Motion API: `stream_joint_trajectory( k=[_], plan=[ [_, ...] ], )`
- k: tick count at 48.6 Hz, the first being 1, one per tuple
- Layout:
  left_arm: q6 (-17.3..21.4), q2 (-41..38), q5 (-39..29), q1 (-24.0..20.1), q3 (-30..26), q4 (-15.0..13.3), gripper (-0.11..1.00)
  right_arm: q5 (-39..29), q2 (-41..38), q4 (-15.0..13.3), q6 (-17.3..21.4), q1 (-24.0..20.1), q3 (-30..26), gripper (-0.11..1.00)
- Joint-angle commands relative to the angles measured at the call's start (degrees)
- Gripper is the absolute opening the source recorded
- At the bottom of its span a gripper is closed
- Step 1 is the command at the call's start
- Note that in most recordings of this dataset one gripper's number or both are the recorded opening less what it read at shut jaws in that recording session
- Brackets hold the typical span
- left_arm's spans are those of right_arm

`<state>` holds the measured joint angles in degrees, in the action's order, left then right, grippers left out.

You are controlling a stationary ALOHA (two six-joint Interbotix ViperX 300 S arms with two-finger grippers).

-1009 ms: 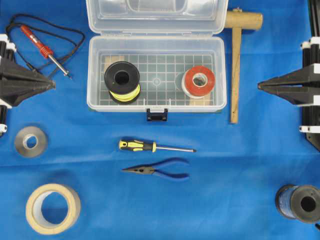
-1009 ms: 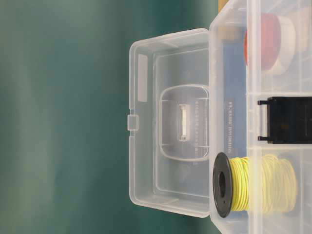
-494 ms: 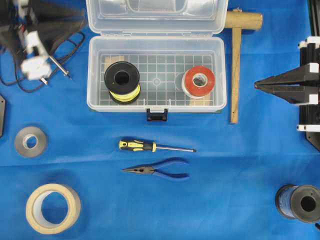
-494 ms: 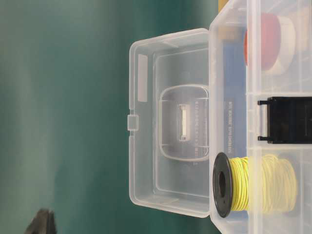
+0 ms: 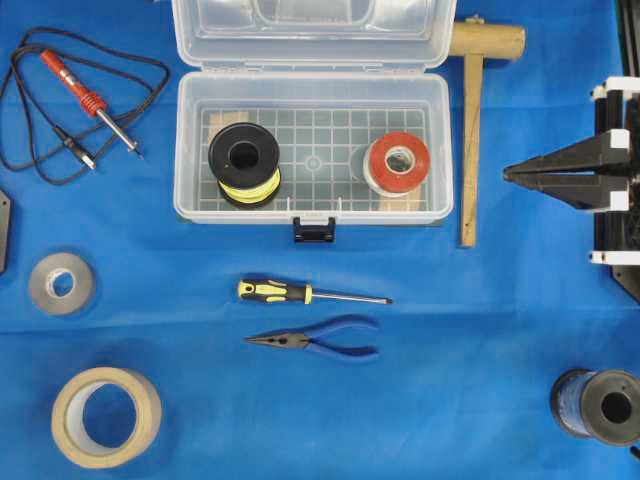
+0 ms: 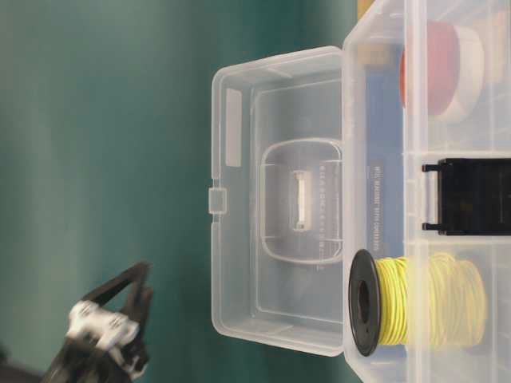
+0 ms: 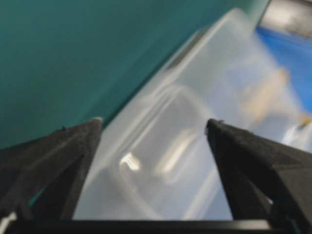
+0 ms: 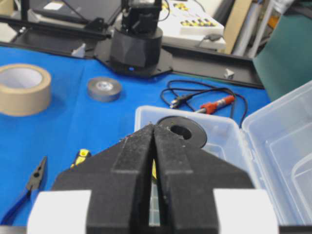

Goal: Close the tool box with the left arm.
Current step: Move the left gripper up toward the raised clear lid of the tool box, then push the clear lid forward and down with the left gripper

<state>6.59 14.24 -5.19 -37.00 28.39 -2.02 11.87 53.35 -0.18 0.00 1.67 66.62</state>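
**Lid still up, left arm closing in**

Since a second ago my left gripper has left the table's left edge, spread its jaws wide and now faces the tool box, whose lid stands open. Pushing it down remains. My right gripper rests pinched together.

Upright lid (clear space behind)

The left tool has left the left edge of the overhead view, uncovering the soldering iron and its cable there. It has come into the table-level view at the bottom left, and its fingers, pressed together a second ago, now stand wide apart, with the tool box lid ahead of them.
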Motion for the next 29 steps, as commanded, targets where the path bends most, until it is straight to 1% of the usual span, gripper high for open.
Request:
stream_joint_trajectory(
  k=[1, 6, 12, 21, 29],
  plan=[
    [1.1, -3.4, -5.4, -1.0, -6.1, 0.1, 0.91, 0.2, -0.9, 0.1, 0.1, 0.1, -1.1, 0.0],
    [3.3, -8.0, -10.4, -1.1, -10.5, 0.1, 0.91, 0.2, -1.1, 0.0, 0.1, 0.1, -1.1, 0.0],
    [4.2, -12.1, -13.6, -1.0, -13.2, 0.1, 0.92, 0.1, -1.6, 0.0, 0.1, 0.1, -1.1, 0.0],
    [4.7, -16.3, -15.9, -1.0, -14.2, 0.1, 0.92, 0.1, -2.0, 0.0, 0.1, 0.1, -1.0, 0.0],
    [4.7, -16.3, -18.3, -0.2, -13.9, 0.1, 0.92, 0.1, -2.0, 0.0, -0.1, 0.1, -0.9, 0.0]
  ],
)
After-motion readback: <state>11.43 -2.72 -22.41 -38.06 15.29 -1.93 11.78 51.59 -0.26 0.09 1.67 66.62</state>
